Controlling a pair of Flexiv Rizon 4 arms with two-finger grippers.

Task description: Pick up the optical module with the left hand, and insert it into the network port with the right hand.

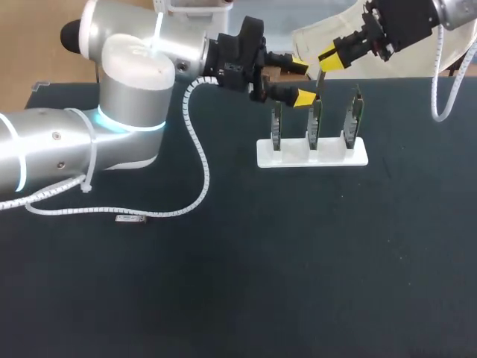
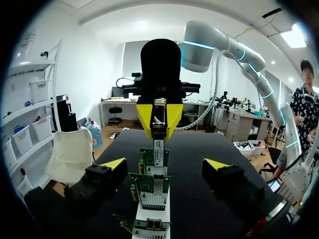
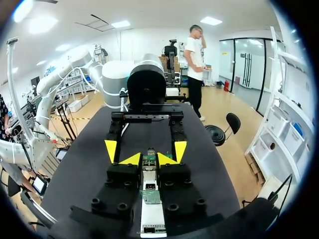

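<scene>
My right gripper [image 1: 330, 58] comes in from the far right and is shut on the thin optical module [image 1: 320, 77], which points down over the middle of three upright network cards [image 1: 315, 123] in a white rack [image 1: 313, 158]. In the right wrist view the module [image 3: 149, 160] sits between my yellow tips [image 3: 149, 159], right above a card [image 3: 150, 196]. My left gripper [image 1: 300, 80] stands open just left of the module, one finger on each side of the card row. In the left wrist view its open tips [image 2: 164, 165] flank the cards [image 2: 151, 188], with the right gripper [image 2: 159, 127] facing it.
A small silvery module-like part [image 1: 130, 218] lies on the dark table at the left, beside the left arm's white cable [image 1: 200, 160]. The rack stands toward the table's far edge. The right arm's white cable [image 1: 441, 89] hangs at the far right.
</scene>
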